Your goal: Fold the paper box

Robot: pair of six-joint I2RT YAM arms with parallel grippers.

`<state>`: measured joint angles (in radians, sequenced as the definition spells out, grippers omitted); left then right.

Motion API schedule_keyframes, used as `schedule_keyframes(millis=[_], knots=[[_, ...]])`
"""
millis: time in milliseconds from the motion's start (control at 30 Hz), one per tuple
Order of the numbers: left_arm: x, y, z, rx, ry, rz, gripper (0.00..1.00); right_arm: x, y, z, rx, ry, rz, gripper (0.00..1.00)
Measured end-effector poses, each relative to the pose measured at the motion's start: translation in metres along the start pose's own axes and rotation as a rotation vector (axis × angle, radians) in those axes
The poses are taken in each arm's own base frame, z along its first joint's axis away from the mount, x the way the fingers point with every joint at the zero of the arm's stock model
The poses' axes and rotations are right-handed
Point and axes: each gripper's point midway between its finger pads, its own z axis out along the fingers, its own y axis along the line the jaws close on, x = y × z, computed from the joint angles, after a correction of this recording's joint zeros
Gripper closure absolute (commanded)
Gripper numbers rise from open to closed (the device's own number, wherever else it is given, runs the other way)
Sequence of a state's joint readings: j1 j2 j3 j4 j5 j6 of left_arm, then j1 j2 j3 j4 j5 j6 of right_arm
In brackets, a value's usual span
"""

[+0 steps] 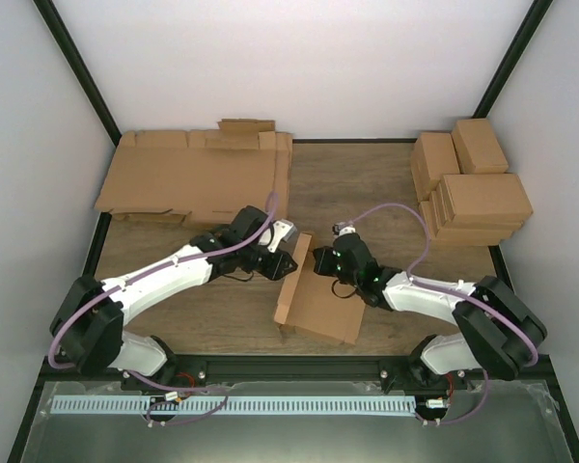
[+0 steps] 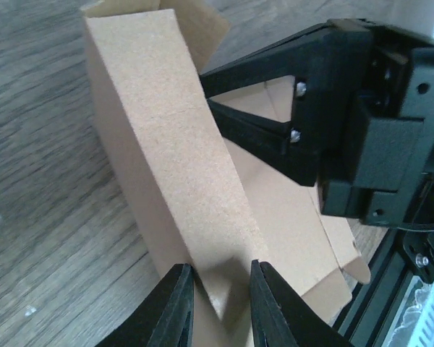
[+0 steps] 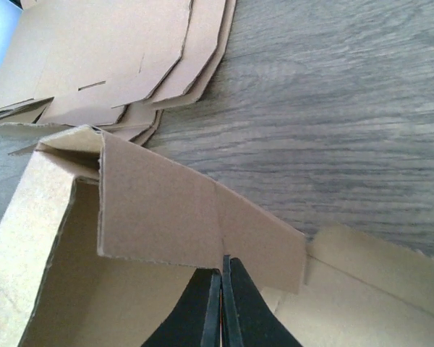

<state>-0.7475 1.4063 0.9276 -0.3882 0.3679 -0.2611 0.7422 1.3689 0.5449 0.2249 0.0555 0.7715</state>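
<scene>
1. Far left on your worktop point(image 1: 367, 183) lies one pile of flat cardboard sheets point(image 1: 188, 178); you cannot tell how many are in it.
2. Your left tool point(image 2: 220, 293) grips the raised left wall of the single paper box point(image 1: 323, 309), which sits near, at centre.
3. Your right tool point(image 3: 222, 271) is closed, its tips against a folded inner flap. Its black body blocks the left wrist's view into the box.
4. Far right stand at least four finished boxes point(image 1: 473, 193), stacked.

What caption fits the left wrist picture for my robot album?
Left gripper pinches the raised wall of the paper box; the shut right gripper reaches in behind it.
</scene>
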Motion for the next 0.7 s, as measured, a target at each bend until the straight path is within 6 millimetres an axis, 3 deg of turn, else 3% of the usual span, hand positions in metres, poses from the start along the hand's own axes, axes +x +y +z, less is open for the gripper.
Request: schedule_keyframes(millis=[267, 367, 467, 567, 700], knots=[[-0.001, -0.019, 0.012, 0.019, 0.032, 0.065, 0.76, 0.012, -0.012, -0.008, -0.025, -0.023, -0.010, 0.97], [0.000, -0.021, 0.012, 0.020, 0.039, 0.080, 0.76, 0.016, -0.013, -0.012, -0.039, -0.023, -0.023, 0.81], [0.001, -0.019, 0.012, 0.009, 0.040, 0.092, 0.76, 0.035, -0.018, -0.015, -0.033, 0.042, -0.069, 0.62], [0.000, -0.019, 0.011, 0.004, 0.041, 0.098, 0.76, 0.045, -0.025, -0.021, -0.010, 0.082, -0.098, 0.54], [0.000, -0.018, 0.011, -0.004, 0.045, 0.099, 0.76, 0.042, -0.026, -0.032, 0.001, 0.079, -0.126, 0.50]])
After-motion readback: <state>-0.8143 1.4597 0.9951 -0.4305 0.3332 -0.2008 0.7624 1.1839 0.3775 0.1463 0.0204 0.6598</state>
